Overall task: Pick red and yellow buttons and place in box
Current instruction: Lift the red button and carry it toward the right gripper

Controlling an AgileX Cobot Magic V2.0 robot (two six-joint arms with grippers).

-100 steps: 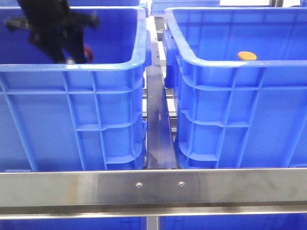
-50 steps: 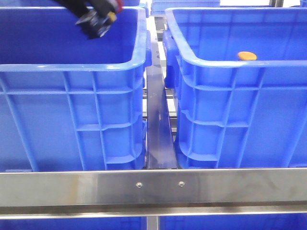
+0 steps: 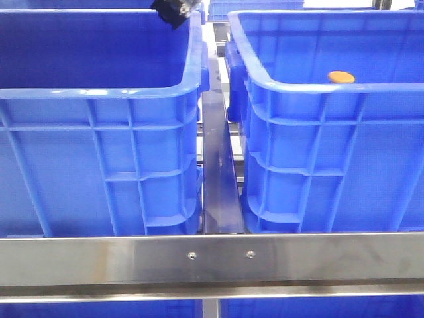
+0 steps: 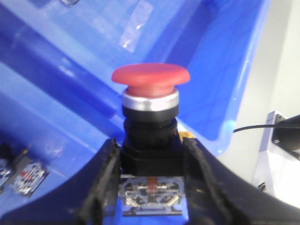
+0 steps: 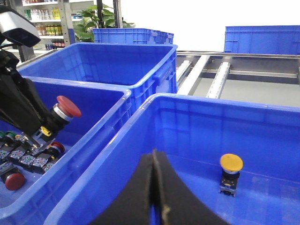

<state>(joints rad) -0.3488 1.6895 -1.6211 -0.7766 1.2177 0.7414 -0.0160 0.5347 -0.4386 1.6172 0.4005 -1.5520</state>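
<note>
Red button lifted, yellow already boxed
Left gripper (image 4: pixel 151 183) clamps the red button (image 4: pixel 150 82); the yellow button (image 5: pixel 231 163) sits in the box (image 5: pixel 262 122); right gripper (image 5: pixel 157 187) closed, empty

We can read no text, label, brand, number or sign anywhere in these views. The goods on the far shelves (image 5: pixel 42 23) behind the blue crates (image 5: pixel 117 61) carry packaging, but it is too small and blurred for us to make out.
</note>
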